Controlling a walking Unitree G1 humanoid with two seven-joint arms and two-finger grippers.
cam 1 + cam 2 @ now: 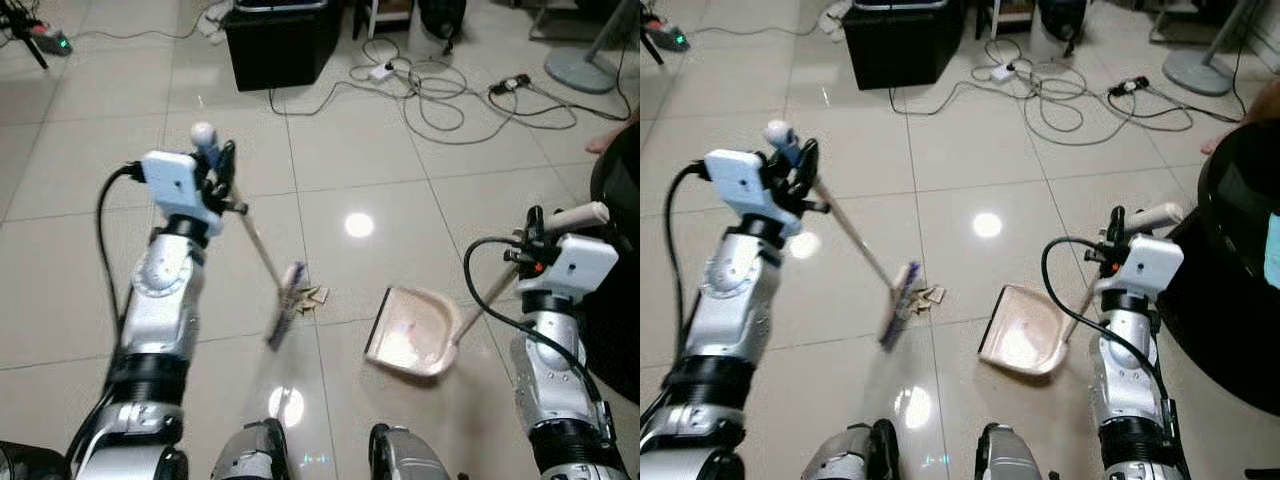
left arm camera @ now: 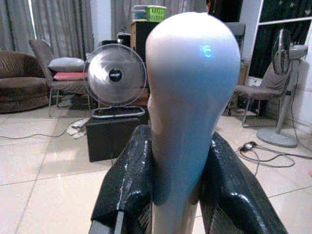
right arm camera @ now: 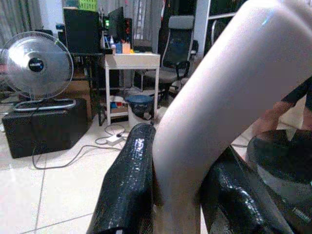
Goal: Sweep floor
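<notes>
A short broom with a pale wooden stick, a white rounded knob and a bluish bristle head (image 1: 285, 300) is held near its top by the left gripper (image 1: 222, 172); in the left wrist view its black fingers (image 2: 127, 185) are pressed against both sides of the knob. The stick slants down so that the bristle head meets the glossy cream tiled floor (image 1: 90, 250) in front of the robot. A small heap of tan paper scraps (image 1: 311, 297) lies just beside the bristles, on the side facing a pale pink plastic dustpan (image 1: 410, 330).

The dustpan is set on the tiles with its open mouth turned toward the scraps, a strip of bare tile between them. Its long white handle is pinched by the right gripper (image 1: 536, 232); in the right wrist view the black fingers (image 3: 127, 187) are closed around the handle.

As a judgement, the task is partly done: the scraps have been gathered into one heap near the dustpan, but nothing can be made out inside the pan, so the pushing of the heap into it is left.

Farther away, a black box (image 1: 280, 40) stands on the floor beside tangled white and black cables (image 1: 440, 90), and the round base of a standing fan (image 1: 583, 68) is seen near the far right corner of the floor.
</notes>
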